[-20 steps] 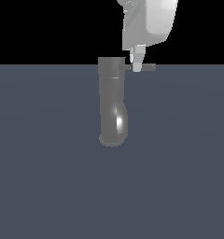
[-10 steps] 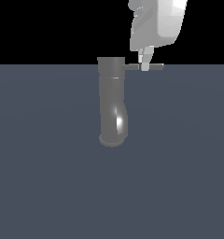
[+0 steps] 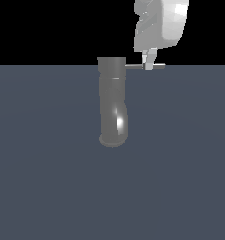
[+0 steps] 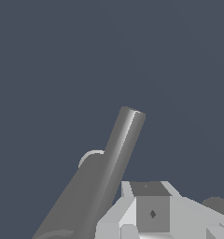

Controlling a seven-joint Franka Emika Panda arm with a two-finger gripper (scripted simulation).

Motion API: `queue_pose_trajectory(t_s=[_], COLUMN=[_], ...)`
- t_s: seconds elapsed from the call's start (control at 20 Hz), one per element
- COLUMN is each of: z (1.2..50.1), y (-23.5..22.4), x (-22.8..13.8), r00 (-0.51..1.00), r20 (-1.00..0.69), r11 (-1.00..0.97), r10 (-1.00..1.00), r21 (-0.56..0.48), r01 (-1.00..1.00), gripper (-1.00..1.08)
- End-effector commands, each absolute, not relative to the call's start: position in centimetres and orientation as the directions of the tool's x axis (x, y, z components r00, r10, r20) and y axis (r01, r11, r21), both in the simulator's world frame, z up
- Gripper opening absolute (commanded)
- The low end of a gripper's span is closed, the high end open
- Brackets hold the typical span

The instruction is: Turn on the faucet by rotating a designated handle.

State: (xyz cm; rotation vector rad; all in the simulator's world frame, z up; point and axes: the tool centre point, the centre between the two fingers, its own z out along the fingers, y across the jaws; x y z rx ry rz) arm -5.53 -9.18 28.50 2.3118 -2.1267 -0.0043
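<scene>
A: Near the top of the exterior view, the handle (image 3: 145, 67) lies level. Its long axis runs straight across the picture, from the upper end of the faucet (image 3: 113, 101) out toward the exterior view's right, where its free end points.

B: And the faucet itself?

A: In that view its thick tube runs down the picture from a flat-cut top, bends a little toward the exterior view's right near the bottom, and ends in a flared round foot on the dark blue-grey floor (image 3: 48, 178). The handle sits square to the tube.

B: How do they look?

A: The faucet is glossy grey metal with a bright highlight on the bend. The handle is a thin, flat, straight grey bar, far slimmer than the tube. In the wrist view the faucet (image 4: 102, 179) shows as a thick grey cylinder slanting away, with a pale curved edge beside it; the handle cannot be picked out there.

B: Where is the gripper?

A: The gripper (image 3: 149, 64) hangs from the white arm directly above the handle, its tip meeting the bar past mid-length, nearer the free end. Only one pale finger (image 3: 149, 57) is distinct, so whether the fingers stand apart or pressed together cannot be told. The wrist view shows only the gripper's grey-white body (image 4: 153, 212)
</scene>
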Motion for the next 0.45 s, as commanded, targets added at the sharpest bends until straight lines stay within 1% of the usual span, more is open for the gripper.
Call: queue_pose_trajectory(t_s=[0.0,0.4], z=[28.5,28.5], y=[-11.3,-12.9], x=[-5.0,-3.4], r00=[0.055,0.049], r20=[0.000,0.000], r11=[-0.055,-0.049], r10=[-0.999,-0.999], r21=[0.000,0.000], r01=[-0.999,-0.999], gripper=[-1.00,-1.00])
